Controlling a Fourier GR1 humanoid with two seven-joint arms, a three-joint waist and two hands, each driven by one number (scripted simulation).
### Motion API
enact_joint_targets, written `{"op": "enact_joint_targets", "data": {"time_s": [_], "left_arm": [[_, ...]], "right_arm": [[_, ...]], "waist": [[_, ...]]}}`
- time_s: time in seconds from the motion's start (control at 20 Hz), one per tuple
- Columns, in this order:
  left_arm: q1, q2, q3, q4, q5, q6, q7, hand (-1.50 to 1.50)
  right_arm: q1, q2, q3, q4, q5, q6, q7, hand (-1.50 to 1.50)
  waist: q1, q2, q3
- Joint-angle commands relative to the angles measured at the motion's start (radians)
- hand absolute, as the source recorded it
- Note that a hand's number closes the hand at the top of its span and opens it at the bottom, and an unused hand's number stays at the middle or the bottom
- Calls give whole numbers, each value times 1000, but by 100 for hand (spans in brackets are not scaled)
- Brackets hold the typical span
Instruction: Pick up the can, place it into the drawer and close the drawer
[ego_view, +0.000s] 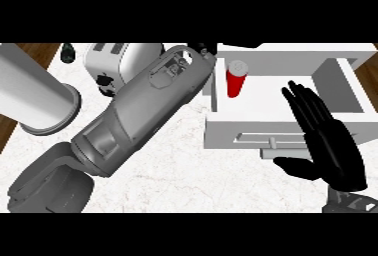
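left hand (201, 49) mostly hidden, fingers unclear; right hand (328, 142) fingers straight; can (235, 79) in drawer (251, 131)

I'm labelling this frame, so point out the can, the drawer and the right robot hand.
can (235, 82): head view, on its red side.
drawer (251, 134): head view, on its white front panel.
right robot hand (332, 145): head view, on its palm.

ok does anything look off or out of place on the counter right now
Nothing is spilled or tipped. The red can stands upright inside the open white drawer. The right hand is open above the drawer's front. The toaster sits upright. The left hand is hidden beyond its forearm.
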Motion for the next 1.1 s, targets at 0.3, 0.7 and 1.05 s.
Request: {"op": "enact_joint_targets", "data": {"time_s": [0.3, 0.7, 1.05], "left_arm": [[89, 137, -51, -210, -89, 29, 170, -150], [118, 269, -35, -372, -92, -22, 270, -150], [202, 333, -50, -472, -125, -14, 298, -150]], "right_arm": [[-107, 62, -67, 411, 60, -262, -112, -150], [-298, 60, -134, 712, 131, -366, -121, -150], [-400, 74, -171, 905, 202, -512, -128, -150]], "waist": [[29, -11, 0], [62, -3, 1], [57, 2, 2]]}}
